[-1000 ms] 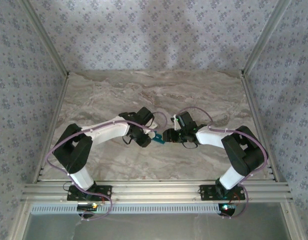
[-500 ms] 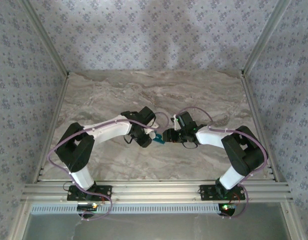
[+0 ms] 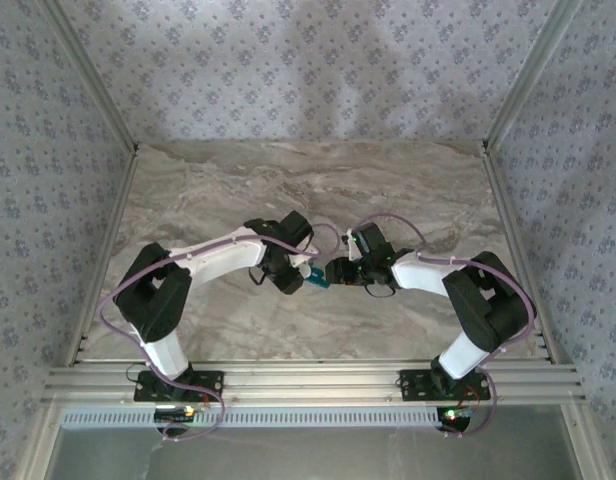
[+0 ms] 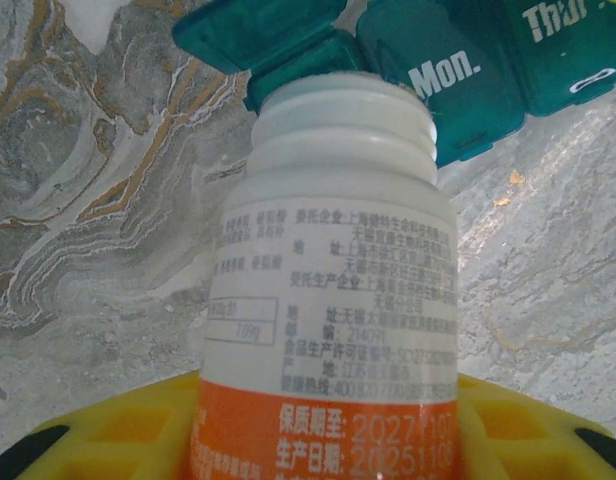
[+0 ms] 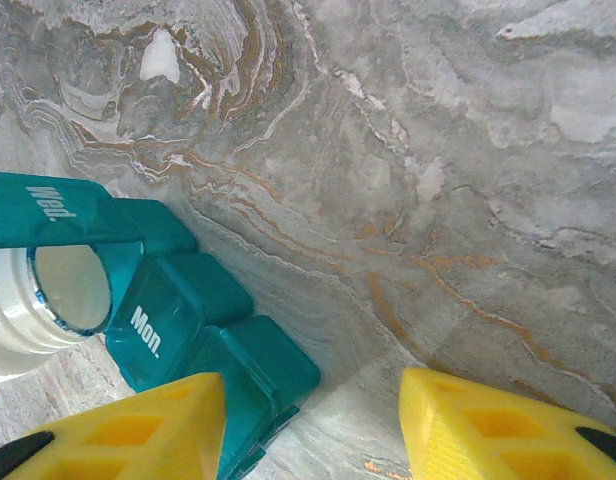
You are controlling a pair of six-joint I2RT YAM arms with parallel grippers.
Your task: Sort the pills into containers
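Observation:
The teal container strip [image 5: 203, 345] lies on the marble between both arms, small in the top view [image 3: 316, 281]. Its "Wed." lid [image 5: 48, 212] stands open; the "Mon." lid [image 4: 450, 78] is closed. My left gripper [image 4: 328, 432] is shut on a white bottle with an orange band [image 4: 333, 260], uncapped. The bottle's open mouth [image 5: 70, 288] is tipped against the open compartment. My right gripper [image 5: 313, 432] is open low over the table, its left finger [image 5: 138, 430] at the strip's near end. I cannot make out any pills.
The marble table [image 3: 318, 190] stretches back to the patterned walls, with metal frame rails [image 3: 98, 250] along both sides. Right of the strip, bare marble [image 5: 438, 200] lies under my right gripper.
The left arm has kept the bottle at the strip. The right arm has stayed put.

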